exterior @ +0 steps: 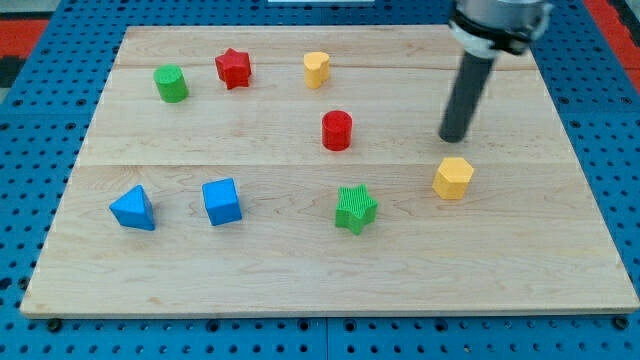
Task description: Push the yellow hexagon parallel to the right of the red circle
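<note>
A pale wooden board point(300, 270) lies on a blue pegboard point(30, 200) dotted with holes; red shows at the top corners.

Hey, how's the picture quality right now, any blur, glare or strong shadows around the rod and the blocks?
In the camera view, lighting is even and soft; the wooden board shows no glare. The small blocks look sharp, including the yellow hexagon block and the red cylinder block, each with only a faint shadow. The arm's grey housing at the view's top is blurred, and my tip above the hexagon is blurred too.
</note>
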Motion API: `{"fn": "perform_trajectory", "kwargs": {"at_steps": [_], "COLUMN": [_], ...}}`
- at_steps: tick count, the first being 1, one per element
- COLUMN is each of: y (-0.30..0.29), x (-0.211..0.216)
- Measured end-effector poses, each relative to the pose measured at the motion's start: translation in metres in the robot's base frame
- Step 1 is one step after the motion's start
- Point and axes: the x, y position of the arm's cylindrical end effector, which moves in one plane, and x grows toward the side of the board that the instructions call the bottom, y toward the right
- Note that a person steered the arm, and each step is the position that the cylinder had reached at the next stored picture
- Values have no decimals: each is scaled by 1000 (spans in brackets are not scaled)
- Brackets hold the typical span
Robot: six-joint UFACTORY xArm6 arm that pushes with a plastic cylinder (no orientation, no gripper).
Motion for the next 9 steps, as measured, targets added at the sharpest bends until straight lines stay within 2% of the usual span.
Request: {"fn": "perform_trajectory", "kwargs": {"at_steps": [2,3,4,5,6,7,8,9], "y": [95,177,203,187,114,57,32,24], "x": [76,118,130,160,153,127,81,108]}}
